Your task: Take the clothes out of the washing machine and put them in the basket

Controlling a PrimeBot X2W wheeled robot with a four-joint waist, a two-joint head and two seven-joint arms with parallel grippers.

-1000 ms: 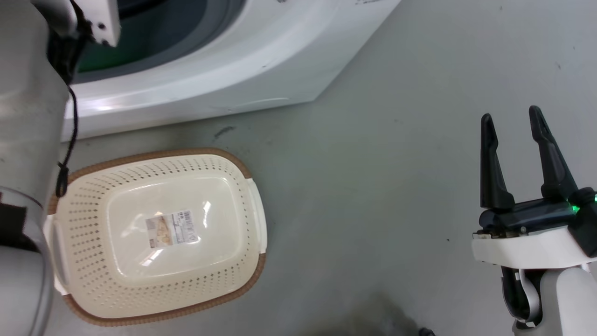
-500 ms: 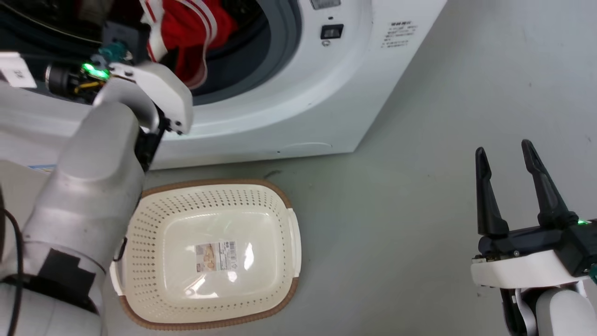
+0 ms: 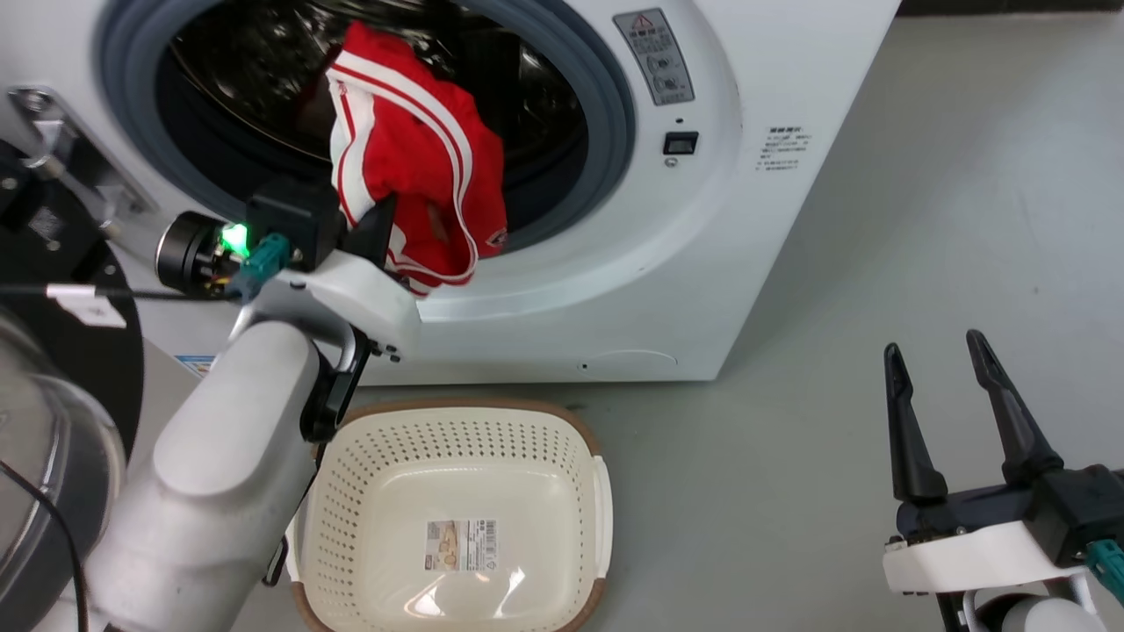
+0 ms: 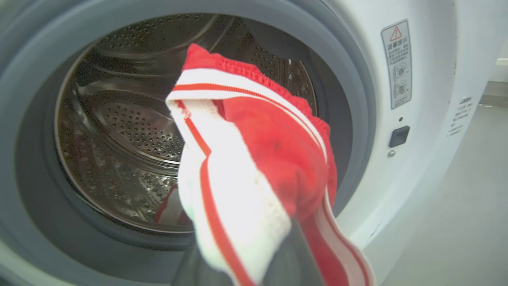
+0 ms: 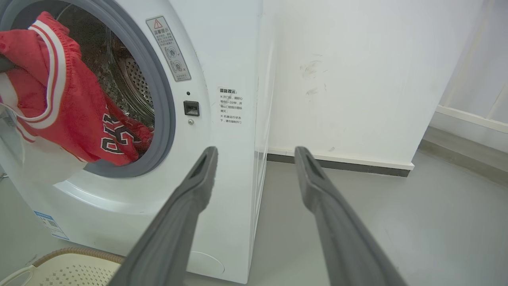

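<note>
Sagging from the gripping left hand [image 3: 376, 235], soft red white-striped clothes [image 3: 421, 167] look light, limp — pinch bunched folds.

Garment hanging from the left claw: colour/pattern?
Garment: red with white stripes and a white mesh panel. Shows best in the left wrist view.

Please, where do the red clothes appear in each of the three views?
Head view: clothes at upper centre, hanging from the porthole of the washing machine.
Left wrist view: clothes in the centre, before the drum.
Right wrist view: clothes at the left edge, in the porthole.
Shared landmark: the black button right of the porthole.
</note>
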